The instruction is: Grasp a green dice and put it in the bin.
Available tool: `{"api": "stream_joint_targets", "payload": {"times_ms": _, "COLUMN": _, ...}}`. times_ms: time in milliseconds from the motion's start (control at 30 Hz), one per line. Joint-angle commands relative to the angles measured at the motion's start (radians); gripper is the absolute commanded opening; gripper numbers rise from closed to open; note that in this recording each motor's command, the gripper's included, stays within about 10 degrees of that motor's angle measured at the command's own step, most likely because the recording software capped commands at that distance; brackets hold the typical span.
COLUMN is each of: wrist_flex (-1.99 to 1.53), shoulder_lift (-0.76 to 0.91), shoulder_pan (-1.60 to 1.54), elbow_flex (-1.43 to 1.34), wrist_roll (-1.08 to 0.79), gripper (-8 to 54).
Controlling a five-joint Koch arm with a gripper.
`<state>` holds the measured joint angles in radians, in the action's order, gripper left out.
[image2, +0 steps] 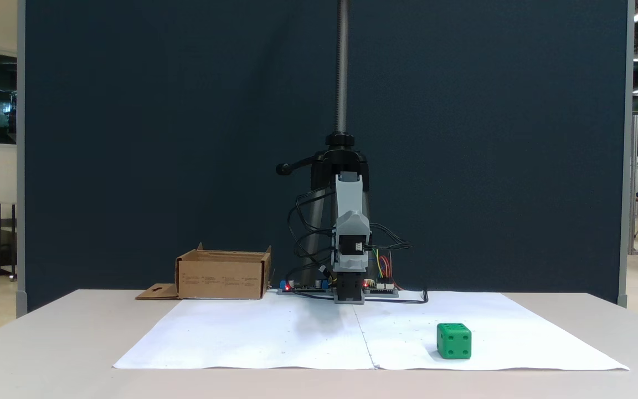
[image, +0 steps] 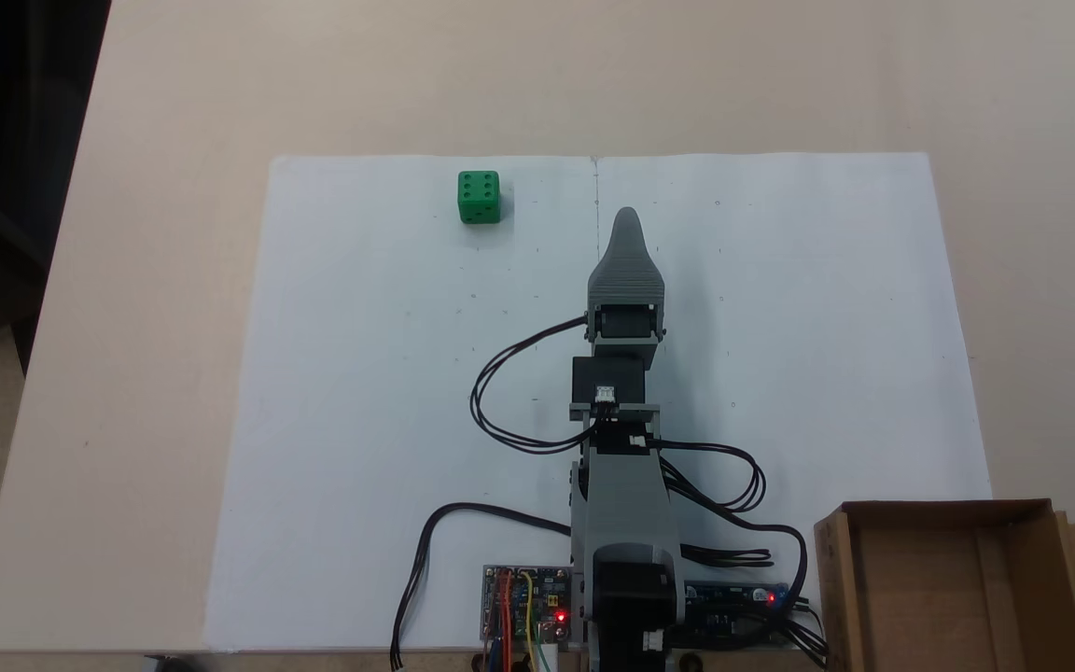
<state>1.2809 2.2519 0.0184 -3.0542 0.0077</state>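
The green dice (image: 479, 197) lies on the paper sheet (image: 360, 420), well apart from the bin (image: 957, 597).

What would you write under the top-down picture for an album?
A small grey robot arm stretches over white paper, a green dice ahead to its left, an open cardboard box beside its base.

One green dice (image: 479, 197), one bin (image: 957, 583), one arm (image: 626, 448), two circuit boards (image: 526, 602)

We find no text, label or brand that we can read. The green dice (image: 479, 197) shows six pips on top.
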Motion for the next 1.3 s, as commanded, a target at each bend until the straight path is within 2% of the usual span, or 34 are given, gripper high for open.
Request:
{"api": "stream_joint_targets", "payload": {"times_ms": 0, "wrist_flex": -0.011, "shoulder_lift": 0.101, "shoulder_pan": 0.003, "elbow_flex": 0.009, "wrist_roll": -0.074, "gripper": 41.2}}
{"api": "stream_joint_targets", "payload": {"times_ms": 367, "wrist_flex": -0.403, "shoulder_lift": 0.094, "shoulder_pan": -0.052, "elbow_flex": 0.29, "wrist_roll": -0.074, "gripper": 41.2}}
{"api": "stream_joint_targets", "payload": {"times_ms": 467, "wrist_flex": -0.627, "shoulder_lift": 0.097, "shoulder_pan": -0.181, "elbow_flex": 0.383, "wrist_roll": -0.107, "gripper": 41.2}}
{"api": "stream_joint_targets", "payload": {"times_ms": 633, "wrist_flex": -0.972, "shoulder_lift": 0.086, "shoulder_pan": -0.193, "elbow_flex": 0.558, "wrist_roll": -0.106, "gripper": 41.5}}
{"api": "stream_joint_targets", "payload": {"times_ms": 900, "wrist_flex": -1.474, "shoulder_lift": -0.133, "shoulder_pan": -0.212, "elbow_flex": 0.864, "wrist_roll": -0.106, "gripper": 41.8}}
{"api": "stream_joint_targets", "payload": {"times_ms": 1100, "wrist_flex": -1.793, "shoulder_lift": -0.426, "shoulder_pan": -0.21, "elbow_flex": 1.127, "wrist_roll": -0.098, "gripper": 41.8}}
{"api": "stream_joint_targets", "payload": {"times_ms": 1267, "wrist_flex": -2.035, "shoulder_lift": -0.627, "shoulder_pan": -0.206, "elbow_flex": 1.368, "wrist_roll": -0.008, "gripper": 41.8}}
